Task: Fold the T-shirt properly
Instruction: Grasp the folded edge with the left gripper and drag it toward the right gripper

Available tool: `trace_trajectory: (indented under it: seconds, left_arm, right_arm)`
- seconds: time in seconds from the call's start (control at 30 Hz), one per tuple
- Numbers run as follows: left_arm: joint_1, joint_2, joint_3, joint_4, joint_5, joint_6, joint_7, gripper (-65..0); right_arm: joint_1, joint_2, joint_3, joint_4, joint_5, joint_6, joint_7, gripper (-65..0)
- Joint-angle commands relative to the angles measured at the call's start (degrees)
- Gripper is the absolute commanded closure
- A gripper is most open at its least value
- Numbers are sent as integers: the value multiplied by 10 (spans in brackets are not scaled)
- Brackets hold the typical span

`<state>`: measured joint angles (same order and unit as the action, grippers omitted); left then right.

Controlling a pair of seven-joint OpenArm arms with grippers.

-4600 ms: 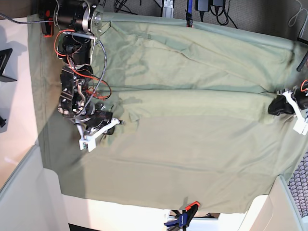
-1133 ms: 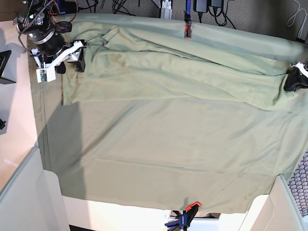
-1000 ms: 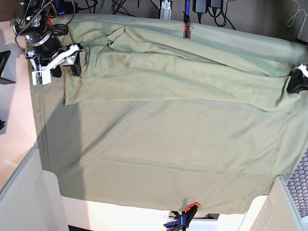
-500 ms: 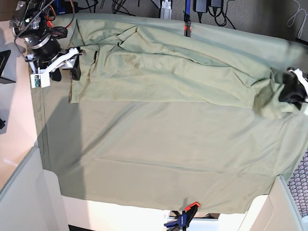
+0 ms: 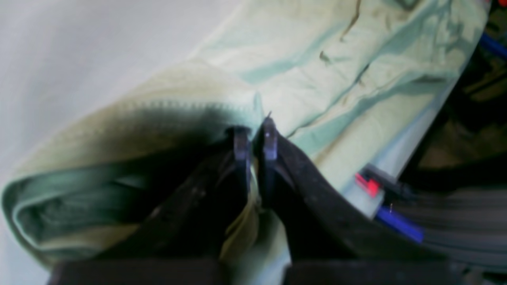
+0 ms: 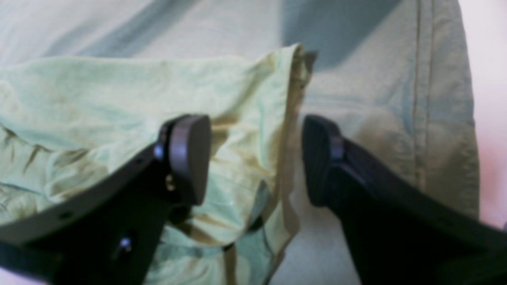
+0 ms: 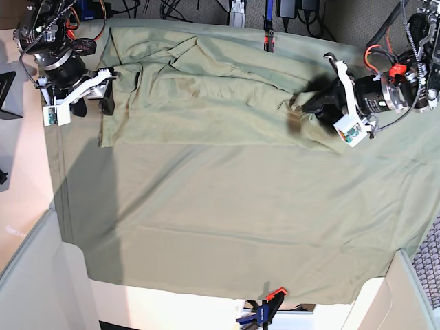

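Along the far edge of the green tablecloth (image 7: 240, 227), your pale sage-green cotton T-shirt (image 7: 206, 96) lies half folded; left gripper (image 7: 302, 104) pinches its hem, right gripper (image 7: 96, 86) gapes. Crosswise fold remains.

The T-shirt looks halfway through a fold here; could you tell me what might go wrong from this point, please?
1. The left gripper has its jaws shut on a bunched edge of the T-shirt; carried further, the fold may land skewed or creased.
2. The right gripper is open, one finger over the shirt's edge; nothing pins that end, so it may drag along.
3. The tablecloth could be dragged too.
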<state>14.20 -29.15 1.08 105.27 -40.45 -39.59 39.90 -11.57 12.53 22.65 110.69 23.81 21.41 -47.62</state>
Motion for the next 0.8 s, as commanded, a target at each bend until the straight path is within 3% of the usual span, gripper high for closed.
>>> trace_trajectory:
  seconds: [0.0,0.23,0.37,0.43,0.57,0.77]
  left_arm:
    - [-13,-2,2,-2,-10,-4,-16,0]
    - [-34,10,61,-22,-28,-4,-15,-20]
    - [-34,15,105,-22,-30,-4,-16,-275]
    - [-34,23,113,-21,-30,-4,-20,-340]
    - [-34,36,113,-16,-31,-4,-24,-349]
    - [-34,37,113,1,-86,-4,0,-348]
  right_arm:
    - [4,7,4,12,6,-2,15,-364]
    - [4,6,4,12,6,-2,15,-365]
    - [4,6,4,11,6,-2,15,-365]
    - [4,6,4,11,6,-2,15,-365]
    - [4,6,4,11,6,-2,15,-365]
    - [4,6,4,11,6,-2,16,-365]
